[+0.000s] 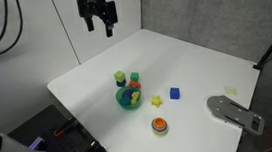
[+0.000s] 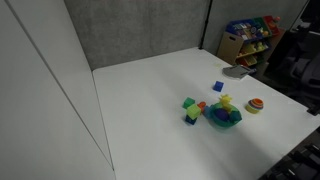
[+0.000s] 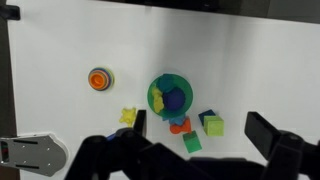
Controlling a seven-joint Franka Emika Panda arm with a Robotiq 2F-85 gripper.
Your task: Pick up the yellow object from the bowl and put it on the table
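Table (image 1: 190, 66): white, flat, matte, fills most of every view. Gripper (image 1: 98, 27) hangs high over the far table edge, jaws spread wide, holding nothing. In wrist view the gripper (image 3: 198, 122) fingers (image 3: 262, 130) frame the bottom edge, also wide apart. Grey metal plate (image 1: 235, 114) sits near a table corner.

Bowl (image 1: 128, 98): small, round, teal, w/ a blue piece and a yellow-green bit inside per wrist cam (image 3: 171, 97). Orange-red disc (image 1: 159, 124) lies nearer the table's front edge. Yellow-green blocks (image 1: 126, 79) are just behind the bowl.

Yellow object (image 1: 157, 101): small, bright yellow, spiky star outline. It lies on the table just beside the bowl, not in it, btwn the bowl and the blue cube (image 1: 175, 93). Well below and apart from the gripper; in wrist view (image 3: 128, 116) it's just outside one finger, not btwn them.

Exterior view w/ bowl (image 2: 222, 118), yellow object (image 2: 225, 101) and cube (image 2: 218, 87) shows the gripper. Bowl contents are clear from the wrist cam and both exterior views.
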